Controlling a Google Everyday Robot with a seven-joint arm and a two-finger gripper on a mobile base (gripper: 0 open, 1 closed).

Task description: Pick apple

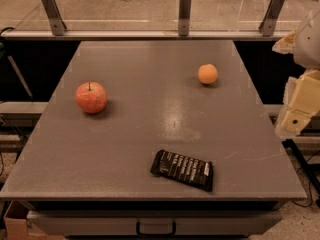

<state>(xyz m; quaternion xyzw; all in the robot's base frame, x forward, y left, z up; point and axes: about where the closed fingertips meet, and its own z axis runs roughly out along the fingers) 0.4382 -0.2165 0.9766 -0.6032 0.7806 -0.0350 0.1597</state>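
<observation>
The apple (91, 97) is round and red-pink with pale streaks and a short dark stem. It stands upright on the left side of the grey table (150, 134). My gripper (298, 111) is at the right edge of the view, beside the table's right edge and off the tabletop. It is far from the apple, which lies across the table's width from it. The gripper holds nothing that I can see.
A smaller plain orange fruit (207, 74) sits at the back right of the table. A black snack bar wrapper (182, 170) lies near the front edge. A railing with metal posts (184, 11) runs behind the table. A cardboard box (15, 224) stands on the floor at front left.
</observation>
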